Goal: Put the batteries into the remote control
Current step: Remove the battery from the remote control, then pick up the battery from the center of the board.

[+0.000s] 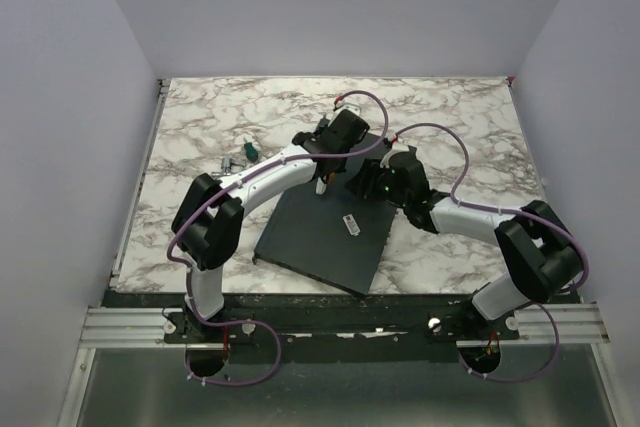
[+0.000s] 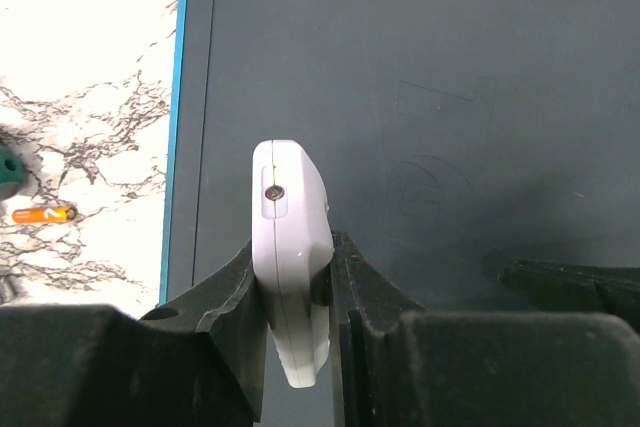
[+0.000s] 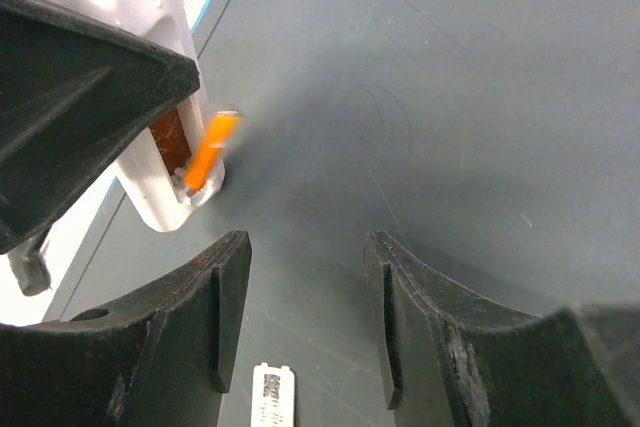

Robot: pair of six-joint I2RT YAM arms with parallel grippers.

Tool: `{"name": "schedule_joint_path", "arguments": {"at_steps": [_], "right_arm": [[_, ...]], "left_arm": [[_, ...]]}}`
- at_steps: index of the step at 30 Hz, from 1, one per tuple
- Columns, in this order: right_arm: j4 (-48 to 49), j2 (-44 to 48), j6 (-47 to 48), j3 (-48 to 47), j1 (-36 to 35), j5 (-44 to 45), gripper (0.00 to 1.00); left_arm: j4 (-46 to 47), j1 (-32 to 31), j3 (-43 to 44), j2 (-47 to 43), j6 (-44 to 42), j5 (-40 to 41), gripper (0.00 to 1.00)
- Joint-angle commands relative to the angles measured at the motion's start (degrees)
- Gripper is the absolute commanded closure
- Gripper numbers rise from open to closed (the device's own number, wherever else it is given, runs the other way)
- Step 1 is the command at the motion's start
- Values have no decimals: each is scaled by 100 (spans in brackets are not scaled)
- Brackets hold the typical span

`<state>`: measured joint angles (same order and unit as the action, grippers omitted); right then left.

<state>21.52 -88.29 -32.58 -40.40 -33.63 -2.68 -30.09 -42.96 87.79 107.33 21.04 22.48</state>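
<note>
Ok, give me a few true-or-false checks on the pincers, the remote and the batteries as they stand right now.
1. The left pincer is shut on the remote control. True.
2. The right pincer holds a battery. False: it is open and empty above the dark slab.
3. A tilted battery has one end in the remote's bay and the other sticking out. True.
4. Every battery is in the remote. False: a loose battery lies on the marble table, apart from the slab.
</note>
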Motion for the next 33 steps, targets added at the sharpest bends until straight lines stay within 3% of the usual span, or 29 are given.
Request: {"name": "schedule_joint_path", "arguments": {"at_steps": [1,15,20,24,33], "right_arm": [[160,191,-17,215,36,-58,43],[-101,201,-148,130,41,-40,43],[-1079,-185,-487,-461,40,243,41],[-1270,-254,-683,-566,40,332,41],[-2959,-497,-770,-1587,-290,1481,44]], "left_arm": [[-504,-171,153,301,-282,709,100],[-544,-57,34,-281,-181,523,100],[-192,376,-801,-1356,318,-256,100],[315,655,-1730,-2490,735,-764,100],[1345,1580,-3214,-4638,1358,-2055,100]]}}
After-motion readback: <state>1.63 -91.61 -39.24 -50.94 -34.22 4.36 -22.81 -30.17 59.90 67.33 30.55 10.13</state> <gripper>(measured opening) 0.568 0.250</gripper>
